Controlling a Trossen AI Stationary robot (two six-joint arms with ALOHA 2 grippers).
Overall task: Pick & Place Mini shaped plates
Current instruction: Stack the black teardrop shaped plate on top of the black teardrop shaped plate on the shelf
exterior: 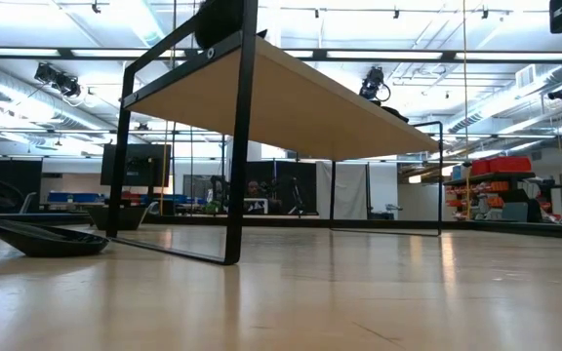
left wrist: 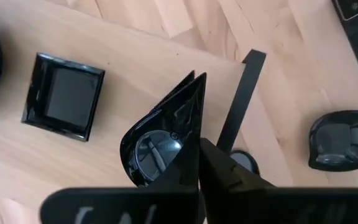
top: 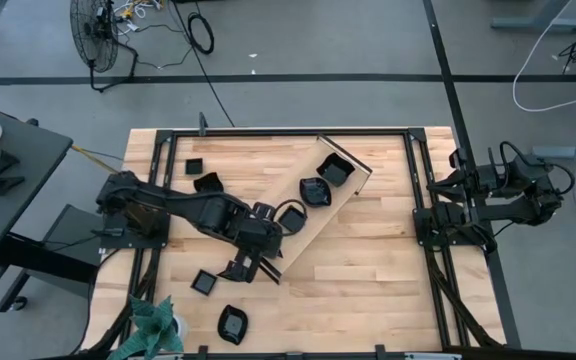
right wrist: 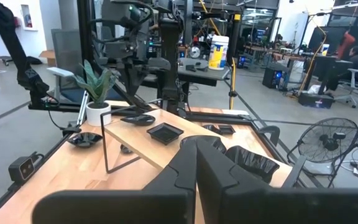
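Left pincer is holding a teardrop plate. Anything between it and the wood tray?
Nothing visible. The left pincer is shut on the teardrop plate right beside the tray's lower end. The plates on the tray sit farther up it, so the near stretch looks free. The right pincer is shut and waits at the table's right edge.

Overhead straight down, low level under tray (exterior: 291, 88) (perhaps), wrists close

Light-wood table (top: 368, 260), black frame rails along its edges. Long light-wood tray (top: 360, 172) stands diagonally mid-table on black legs. Directly on the tabletop, all on the tray's left-arm side: square black dish (top: 194, 164), another dish (top: 207, 183) just beside it, square dish (top: 204, 283), rounded dish (top: 232, 325), potted plant (top: 153, 328) at the table corner.
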